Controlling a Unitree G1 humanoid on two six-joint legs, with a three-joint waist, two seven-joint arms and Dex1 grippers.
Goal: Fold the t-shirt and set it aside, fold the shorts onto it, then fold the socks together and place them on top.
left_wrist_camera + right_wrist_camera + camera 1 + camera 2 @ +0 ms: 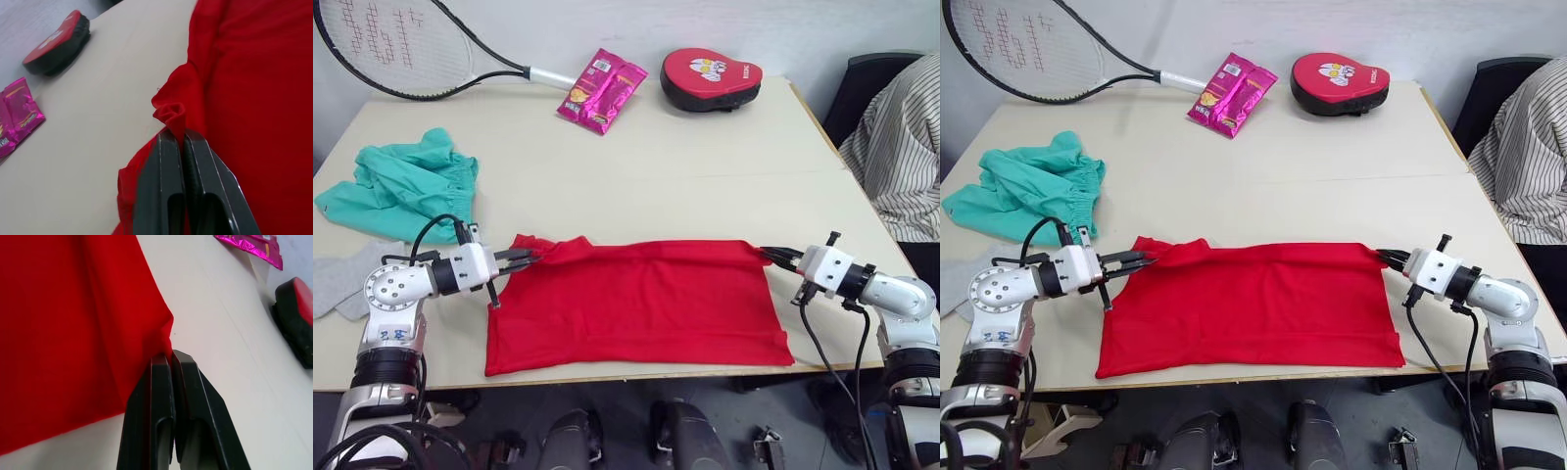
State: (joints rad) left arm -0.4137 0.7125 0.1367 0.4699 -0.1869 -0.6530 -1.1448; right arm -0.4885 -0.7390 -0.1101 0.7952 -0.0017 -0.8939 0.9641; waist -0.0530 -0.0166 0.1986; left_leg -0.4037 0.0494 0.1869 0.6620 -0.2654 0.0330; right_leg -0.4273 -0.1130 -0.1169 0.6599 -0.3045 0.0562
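The red t-shirt [636, 299] lies spread flat along the table's near edge. My left gripper [530, 258] is shut on its far left corner; the left wrist view shows bunched red cloth pinched between the black fingers [168, 171]. On the right, my right gripper [771, 255] is shut on the shirt's far right corner, cloth caught between its fingers [161, 391]. The teal shorts [401, 183] lie crumpled at the table's left. Grey socks [342, 277] rest at the left edge, partly behind my left arm.
A tennis racket [406, 49], a pink snack packet [600, 90] and a red padded mitt [710, 78] line the far edge of the table [685, 166]. A person in a striped shirt [901, 147] sits at the right.
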